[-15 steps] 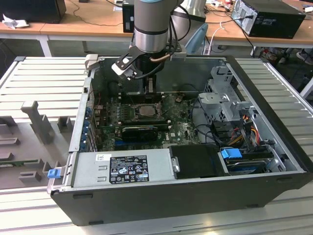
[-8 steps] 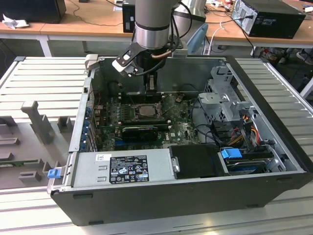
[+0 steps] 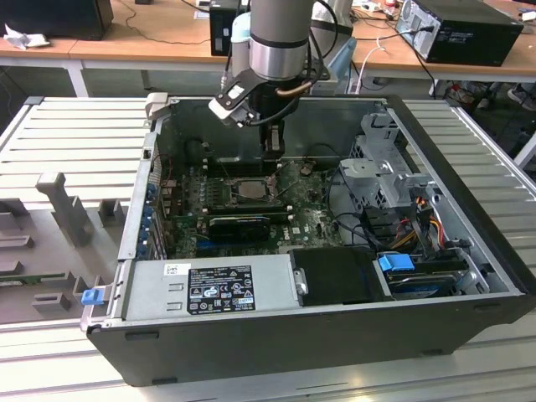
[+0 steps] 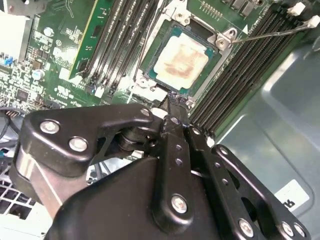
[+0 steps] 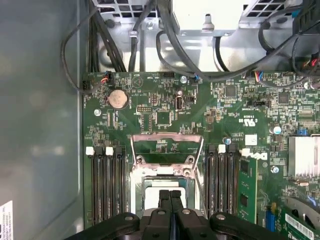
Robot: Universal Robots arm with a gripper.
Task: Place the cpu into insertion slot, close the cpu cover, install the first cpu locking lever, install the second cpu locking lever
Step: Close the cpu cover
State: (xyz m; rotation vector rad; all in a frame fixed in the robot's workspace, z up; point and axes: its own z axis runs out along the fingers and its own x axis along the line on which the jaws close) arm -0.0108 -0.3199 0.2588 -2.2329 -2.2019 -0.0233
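Note:
The cpu (image 4: 180, 57), a pale square chip with a brownish smear on top, lies flat in the insertion slot (image 4: 226, 38) on the green motherboard. In the first wrist view the cpu cover (image 5: 167, 138) is swung open on the side of the slot away from the fingers, with green board showing through its window. My gripper (image 5: 170, 196) hangs low over the edge of the slot, its fingers shut together with nothing between them. In the exterior view the gripper (image 3: 272, 163) reaches down inside the open computer case, just behind the slot (image 3: 251, 191). A thin wire lever (image 4: 265, 32) stands free beside the slot.
Long black memory slots (image 5: 107, 182) run along both sides of the socket. Black cables (image 5: 165, 45) lie toward the case front, and the power supply toward the rear. A drive cage (image 3: 377, 176) stands on the exterior view's right. Grey case walls (image 5: 40, 125) close in the board.

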